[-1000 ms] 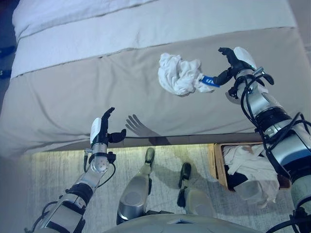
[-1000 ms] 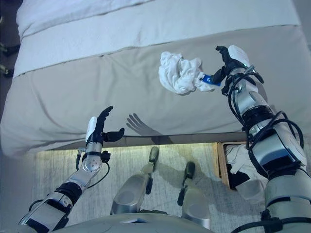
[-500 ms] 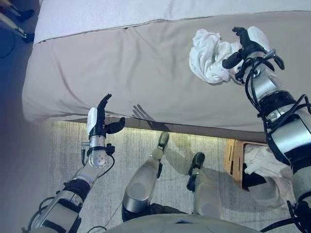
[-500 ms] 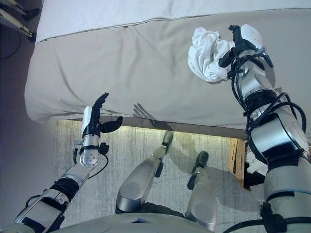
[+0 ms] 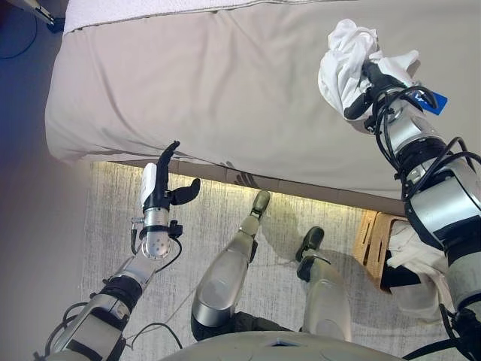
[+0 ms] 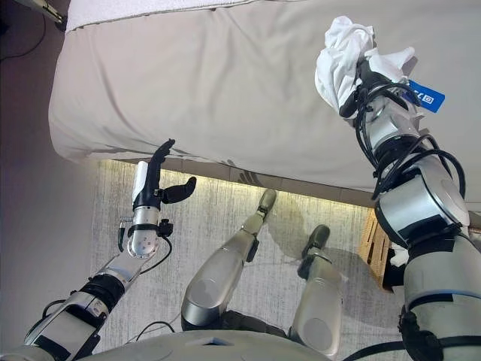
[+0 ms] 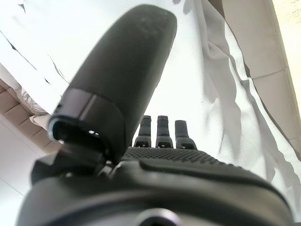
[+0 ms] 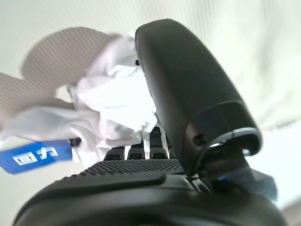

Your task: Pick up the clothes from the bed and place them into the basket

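A crumpled white garment (image 5: 342, 56) with a blue tag (image 5: 434, 103) is bunched at my right hand (image 5: 366, 83) on the right side of the beige bed (image 5: 210, 83). In the right wrist view my open fingers (image 8: 141, 150) reach into the white cloth (image 8: 117, 103) and the thumb (image 8: 178, 94) stands apart from them. My left hand (image 5: 159, 188) is open and holds nothing, raised over the rug just off the bed's front edge. The wooden basket (image 5: 373, 237) stands on the floor at the lower right, partly hidden behind my right arm.
White clothes (image 5: 413, 259) lie in the basket. A grey striped rug (image 5: 113, 226) covers the floor in front of the bed. A white cover (image 5: 128, 11) lies across the far part of the bed. The bed's left corner (image 5: 56, 139) overhangs the floor.
The camera has shifted. My right hand, open beside the white garment a second ago, has moved down to it, still open. The left hand keeps its pose.
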### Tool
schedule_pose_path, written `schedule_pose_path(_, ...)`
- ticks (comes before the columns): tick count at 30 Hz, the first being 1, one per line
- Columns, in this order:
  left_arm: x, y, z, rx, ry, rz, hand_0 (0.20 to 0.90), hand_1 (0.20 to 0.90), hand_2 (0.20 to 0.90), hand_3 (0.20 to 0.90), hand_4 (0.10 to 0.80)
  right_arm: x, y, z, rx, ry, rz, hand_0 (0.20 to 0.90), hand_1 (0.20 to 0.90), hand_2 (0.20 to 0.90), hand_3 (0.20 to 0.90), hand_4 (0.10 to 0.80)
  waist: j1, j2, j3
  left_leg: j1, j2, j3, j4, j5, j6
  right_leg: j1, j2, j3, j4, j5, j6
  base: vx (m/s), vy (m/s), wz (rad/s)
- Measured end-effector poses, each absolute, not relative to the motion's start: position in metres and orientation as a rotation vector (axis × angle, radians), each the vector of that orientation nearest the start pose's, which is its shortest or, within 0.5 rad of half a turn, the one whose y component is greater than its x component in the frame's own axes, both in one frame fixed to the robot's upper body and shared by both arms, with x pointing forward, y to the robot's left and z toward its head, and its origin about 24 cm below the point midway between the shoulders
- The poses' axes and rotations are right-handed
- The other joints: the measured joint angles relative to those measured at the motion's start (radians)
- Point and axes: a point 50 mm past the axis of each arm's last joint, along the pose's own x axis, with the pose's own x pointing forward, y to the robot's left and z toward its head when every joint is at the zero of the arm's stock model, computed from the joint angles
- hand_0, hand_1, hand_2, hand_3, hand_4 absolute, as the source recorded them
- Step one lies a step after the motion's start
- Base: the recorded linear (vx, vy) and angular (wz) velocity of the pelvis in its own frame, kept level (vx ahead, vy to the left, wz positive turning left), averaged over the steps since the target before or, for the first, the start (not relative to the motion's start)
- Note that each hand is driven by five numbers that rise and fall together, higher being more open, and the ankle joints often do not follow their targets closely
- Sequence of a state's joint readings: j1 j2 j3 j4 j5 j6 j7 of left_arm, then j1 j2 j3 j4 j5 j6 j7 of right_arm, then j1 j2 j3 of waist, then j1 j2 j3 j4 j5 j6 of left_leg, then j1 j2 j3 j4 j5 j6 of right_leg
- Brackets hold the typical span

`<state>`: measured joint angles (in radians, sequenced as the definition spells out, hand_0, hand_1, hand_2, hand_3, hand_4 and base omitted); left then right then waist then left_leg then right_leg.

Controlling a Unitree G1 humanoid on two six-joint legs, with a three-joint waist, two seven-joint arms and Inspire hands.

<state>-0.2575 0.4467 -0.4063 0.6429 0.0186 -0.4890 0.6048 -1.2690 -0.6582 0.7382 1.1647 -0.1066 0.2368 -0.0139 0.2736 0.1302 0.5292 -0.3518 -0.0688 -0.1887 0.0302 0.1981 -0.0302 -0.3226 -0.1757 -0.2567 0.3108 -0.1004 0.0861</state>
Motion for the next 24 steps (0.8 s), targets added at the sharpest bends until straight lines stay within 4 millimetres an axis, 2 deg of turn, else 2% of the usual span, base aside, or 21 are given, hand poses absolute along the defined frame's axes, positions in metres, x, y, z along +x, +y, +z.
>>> schedule_pose_path(6,0.278,0.202,0.019,0.491,-0.207,0.203,0.900,0.900,0.900,0.900,0.800,0.413,-0.264,0.238,-1.165,0.381,-0.219,0.900,0.900,0.900,0.900,0.800,0.008,0.001,0.000,-0.023,0.003,-0.008,0.000,0.003,-0.006,-0.034,-0.003,-0.004,0.025,-0.006,-0.010,-0.034,-0.004,0.02)
schedule_pose_path(7,0.277,0.202,0.019,0.489,-0.209,0.203,0.900,0.900,0.900,0.900,0.800,0.413,-0.264,0.243,-1.157,0.397,-0.220,0.766,0.766,0.766,0.744,0.644,0.011,0.001,-0.001,-0.032,0.004,-0.008,0.000,0.006,-0.009,-0.043,-0.004,-0.004,0.029,-0.006,-0.010,-0.032,0.014,0.01)
schedule_pose_path(9,0.276,0.201,0.020,0.484,-0.216,0.199,0.900,0.900,0.900,0.900,0.800,0.412,-0.266,0.250,-1.158,0.412,-0.232,0.561,0.561,0.561,0.505,0.405,0.021,0.001,-0.001,-0.041,0.005,-0.008,0.000,0.008,-0.010,-0.058,-0.005,-0.003,0.039,-0.007,-0.011,-0.038,0.020,-0.01)
schedule_pose_path(10,0.276,0.200,0.020,0.482,-0.218,0.198,0.900,0.900,0.900,0.900,0.800,0.412,-0.266,0.251,-1.160,0.412,-0.236,0.561,0.561,0.561,0.505,0.405,0.021,0.001,-0.001,-0.042,0.005,-0.008,0.000,0.008,-0.010,-0.058,-0.004,-0.003,0.039,-0.008,-0.012,-0.055,0.021,0.01)
schedule_pose_path(11,0.275,0.200,0.020,0.481,-0.220,0.197,0.900,0.900,0.900,0.900,0.800,0.411,-0.268,0.253,-1.167,0.417,-0.243,0.300,0.300,0.300,0.200,0.100,0.026,0.001,-0.001,-0.042,0.005,-0.008,0.000,0.011,-0.009,-0.058,-0.004,-0.004,0.039,-0.008,-0.012,-0.069,0.018,0.01)
schedule_pose_path(24,0.277,0.202,0.032,0.481,-0.271,0.199,0.900,0.900,0.900,0.900,0.800,0.411,-0.273,0.251,-1.201,0.366,-0.280,0.300,0.300,0.300,0.200,0.100,0.019,0.007,-0.001,-0.044,0.012,0.000,0.000,0.014,-0.011,-0.061,0.001,0.000,0.035,-0.007,-0.012,-0.040,0.006,-0.02)
